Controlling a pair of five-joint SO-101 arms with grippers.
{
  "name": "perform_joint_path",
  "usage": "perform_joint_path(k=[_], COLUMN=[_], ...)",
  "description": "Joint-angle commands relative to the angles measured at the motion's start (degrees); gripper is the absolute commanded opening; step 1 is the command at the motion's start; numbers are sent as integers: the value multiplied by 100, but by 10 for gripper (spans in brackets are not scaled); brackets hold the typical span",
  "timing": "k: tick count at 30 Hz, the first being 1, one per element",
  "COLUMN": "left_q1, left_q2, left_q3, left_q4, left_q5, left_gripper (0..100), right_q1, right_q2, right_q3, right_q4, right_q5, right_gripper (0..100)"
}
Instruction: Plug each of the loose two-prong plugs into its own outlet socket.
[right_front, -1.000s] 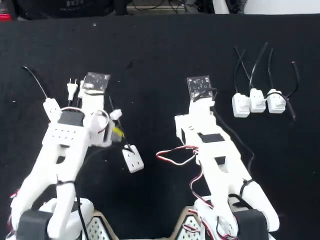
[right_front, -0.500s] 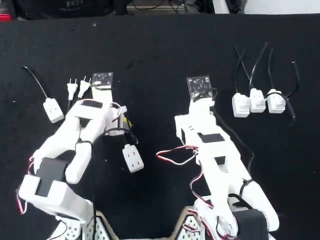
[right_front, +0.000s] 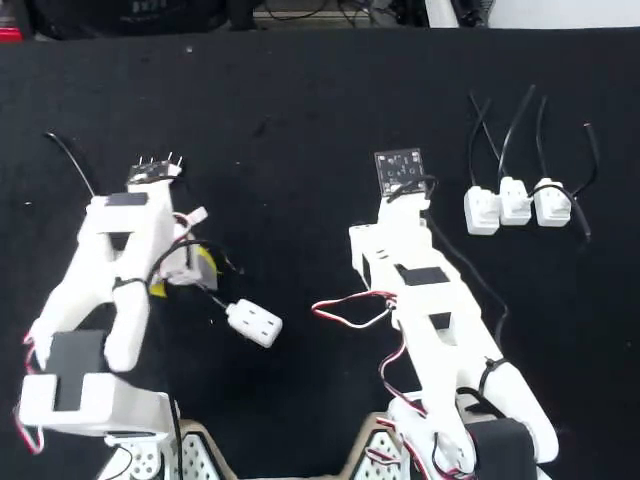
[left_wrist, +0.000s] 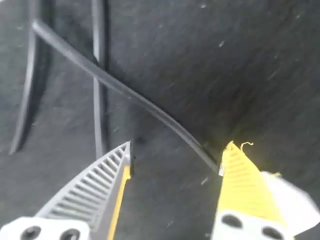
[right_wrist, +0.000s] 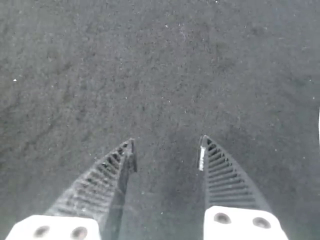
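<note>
Two plug prongs poke out from under the left arm's tip at the far left. A loose white outlet socket lies on its black cord beside that arm. My left gripper is open low over the mat, with a black cord running from the upper left to the tip of its yellow-lined right finger. A blurred white body sits beside the yellow-lined finger. My right gripper is open over bare black mat, holding nothing.
Three white sockets with plugs and cords in them stand in a row at the back right. The right arm stretches up the table's middle. The black mat covers the whole table.
The left arm has swung left and now covers the plugs and the far-left socket. The loose socket near it has shifted and turned. The right arm has not moved.
</note>
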Motion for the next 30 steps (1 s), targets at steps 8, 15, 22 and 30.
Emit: perform_joint_path(k=[8, 15, 22, 30], left_q1=[-242, 840, 1763, 2475], left_q2=[-2251, -3015, -2892, -2919], left_q3=[936, 2053, 2466, 2185], left_q4=[598, -105, -1073, -1073], left_q5=[-2180, -2418, -1020, -53], left_gripper=[289, 289, 289, 291], right_q1=[97, 141, 264, 264], right_q2=[-233, -268, -233, -233], right_q3=[-224, -215, -224, -215], right_q4=[-123, -123, -123, -123], right_q5=[-18, -44, -44, -44], right_gripper=[194, 194, 194, 194])
